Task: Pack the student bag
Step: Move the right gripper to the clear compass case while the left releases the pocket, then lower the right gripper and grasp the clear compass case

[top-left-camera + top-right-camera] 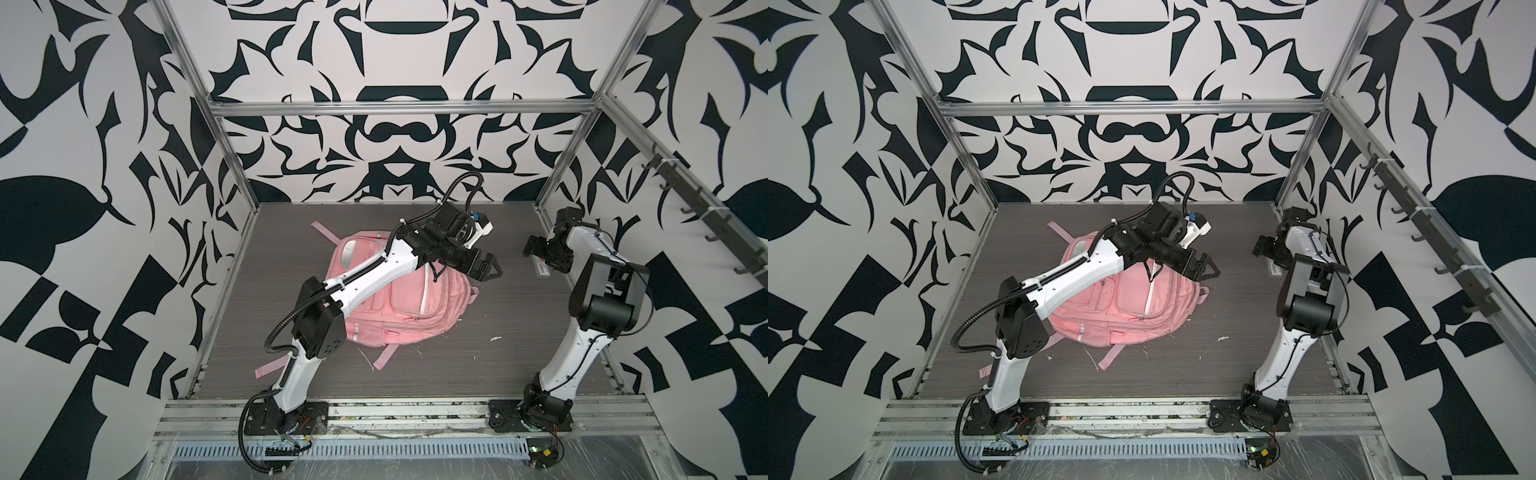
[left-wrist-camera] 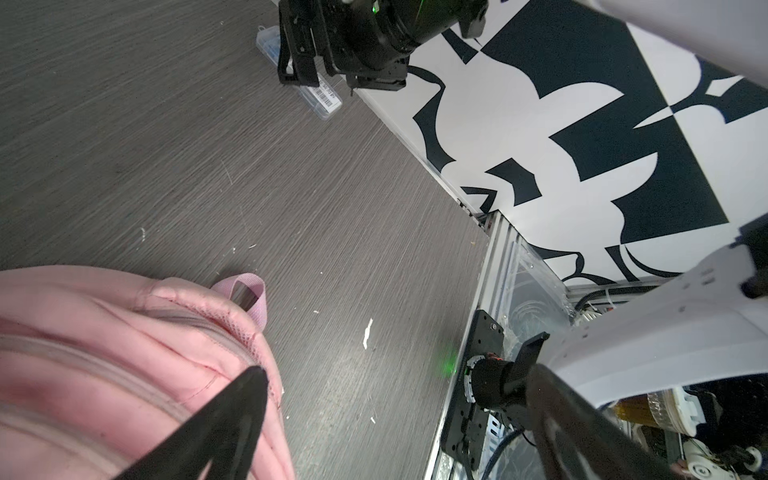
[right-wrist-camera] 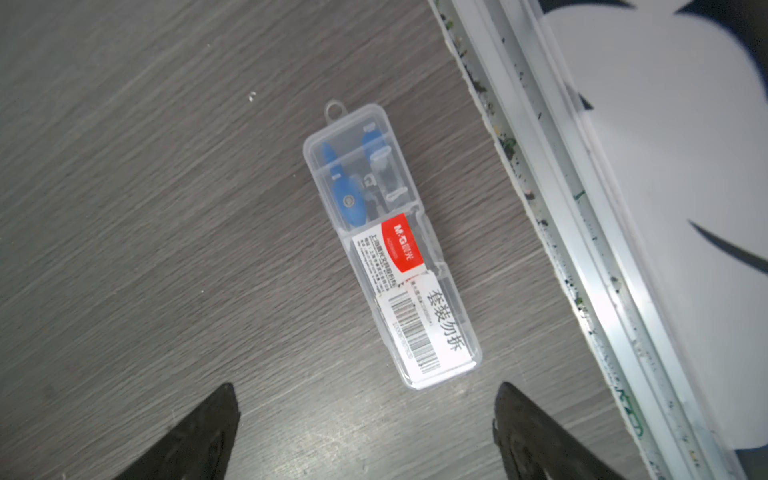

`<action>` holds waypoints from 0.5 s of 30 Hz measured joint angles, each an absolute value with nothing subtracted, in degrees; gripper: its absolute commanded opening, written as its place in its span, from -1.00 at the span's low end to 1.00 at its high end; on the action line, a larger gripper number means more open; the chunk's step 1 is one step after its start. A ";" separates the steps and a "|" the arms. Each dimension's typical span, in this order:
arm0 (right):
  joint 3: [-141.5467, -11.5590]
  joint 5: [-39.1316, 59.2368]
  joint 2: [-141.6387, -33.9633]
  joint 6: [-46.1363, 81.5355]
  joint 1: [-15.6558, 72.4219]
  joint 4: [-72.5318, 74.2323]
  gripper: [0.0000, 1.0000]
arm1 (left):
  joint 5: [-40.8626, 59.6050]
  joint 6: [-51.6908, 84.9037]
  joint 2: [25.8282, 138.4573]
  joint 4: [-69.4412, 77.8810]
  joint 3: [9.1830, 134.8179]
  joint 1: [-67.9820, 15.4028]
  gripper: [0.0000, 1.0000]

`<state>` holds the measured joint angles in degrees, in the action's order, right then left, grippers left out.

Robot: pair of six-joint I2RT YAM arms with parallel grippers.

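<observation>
the student bag (image 1: 409,303) lies on the table (image 1: 478,365), a case (image 3: 390,249) well right of it by the wall (image 3: 665,124)

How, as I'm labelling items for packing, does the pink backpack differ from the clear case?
The student bag is large, pink, soft fabric; the clear case is small, see-through plastic with a barcode label. The bag lies mid-table under the left arm; the case lies by the right edge. Both rest on the table, ungripped.

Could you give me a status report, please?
Left gripper open, at edge of student bag. Right gripper open over clear case. Left arm spans the bag.
</observation>
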<state>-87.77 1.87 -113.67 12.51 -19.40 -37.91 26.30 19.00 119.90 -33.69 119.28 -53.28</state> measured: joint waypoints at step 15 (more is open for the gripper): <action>-87.22 -1.34 -116.09 16.25 -19.42 -35.11 0.98 | 31.05 23.55 119.98 -31.03 119.33 -53.28 0.99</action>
<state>-87.22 -1.34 -116.09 16.25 -19.42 -35.11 31.05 23.55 119.98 -31.03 119.33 -53.28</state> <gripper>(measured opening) 0.988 0.994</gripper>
